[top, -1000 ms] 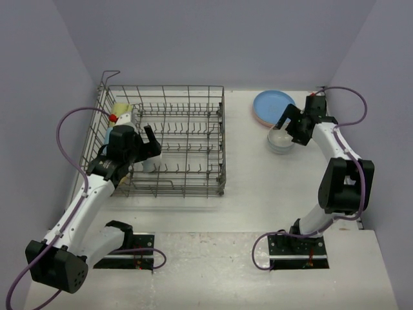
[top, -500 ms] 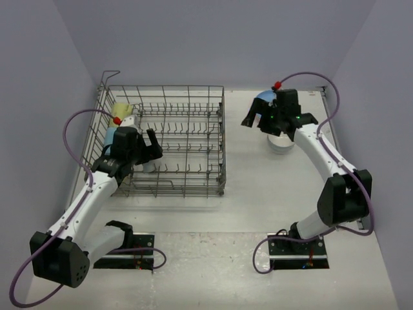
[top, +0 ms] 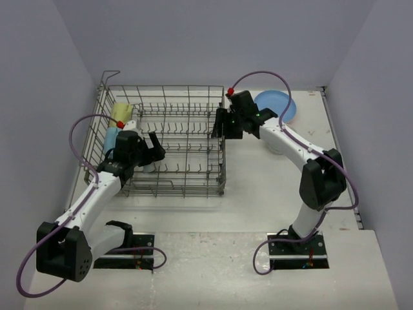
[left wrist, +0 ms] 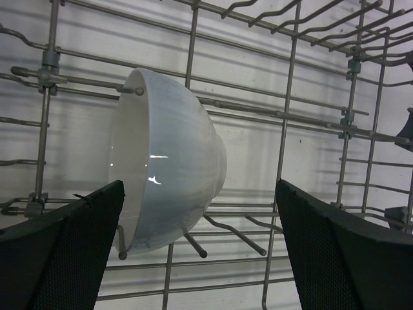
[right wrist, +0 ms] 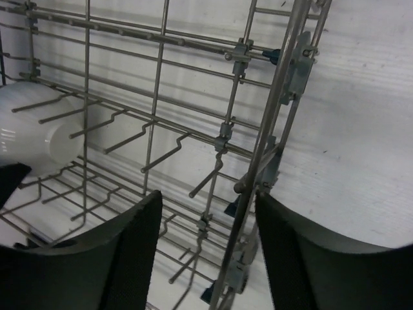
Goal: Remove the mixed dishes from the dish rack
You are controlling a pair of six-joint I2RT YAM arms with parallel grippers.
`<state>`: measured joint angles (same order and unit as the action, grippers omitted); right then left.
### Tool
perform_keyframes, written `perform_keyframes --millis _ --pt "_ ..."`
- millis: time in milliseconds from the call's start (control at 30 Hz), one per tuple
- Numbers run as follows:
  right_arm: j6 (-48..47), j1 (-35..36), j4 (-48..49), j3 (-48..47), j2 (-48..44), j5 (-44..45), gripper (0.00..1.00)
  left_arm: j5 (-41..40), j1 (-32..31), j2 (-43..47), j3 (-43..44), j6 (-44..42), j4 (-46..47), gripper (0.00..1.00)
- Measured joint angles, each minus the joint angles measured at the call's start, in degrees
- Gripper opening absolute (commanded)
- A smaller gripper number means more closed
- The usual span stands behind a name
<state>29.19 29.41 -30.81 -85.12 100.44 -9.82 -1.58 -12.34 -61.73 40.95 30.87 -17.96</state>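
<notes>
left pincer spread, facing white bowl (in dish rack) | right pincer spread, arm stretched left

The right gripper has swung left, away from the blue plate, and now sits at the dish rack's right wall.

what you can't see
from above, your left end effector covers most of the white bowl; the right arm hides part of the blue plate, and the right wrist view cuts that bowl at its left edge.
</notes>
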Motion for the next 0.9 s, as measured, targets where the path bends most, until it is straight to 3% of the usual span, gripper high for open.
perform_keyframes --millis 67,100,233,400,567,633,733,900 --pt "0.1 0.7 -0.6 -0.6 1.3 0.3 0.34 1.4 0.1 -0.5 -0.8 0.0 1.9 1.0" --pt "0.5 1.0 -1.0 -0.7 1.7 0.4 0.29 1.7 0.2 -0.7 -1.0 0.0 2.3 1.0" --pt "1.2 0.6 -2.5 -0.8 2.8 1.4 0.18 4.2 1.2 -1.1 -1.8 0.0 5.1 1.0" --pt "1.8 0.6 -3.1 -1.3 4.3 1.4 0.14 7.3 2.9 -1.9 -2.6 -0.4 8.5 0.96" --pt "2.4 0.7 -4.2 -2.3 5.6 1.6 0.13 12.6 5.4 -4.5 -2.6 -0.5 10.7 0.76" --pt "2.5 0.8 -5.0 -3.0 6.0 1.9 0.13 15.9 6.9 -4.8 -2.8 -0.4 10.7 0.75" --pt "2.7 0.8 -5.7 -3.8 6.3 2.8 0.13 19.4 8.3 -4.8 -3.2 -0.3 10.9 0.65" --pt "2.6 0.3 -7.6 -6.3 7.3 3.4 0.13 22.0 10.4 -5.0 -3.7 -0.6 11.0 0.41"
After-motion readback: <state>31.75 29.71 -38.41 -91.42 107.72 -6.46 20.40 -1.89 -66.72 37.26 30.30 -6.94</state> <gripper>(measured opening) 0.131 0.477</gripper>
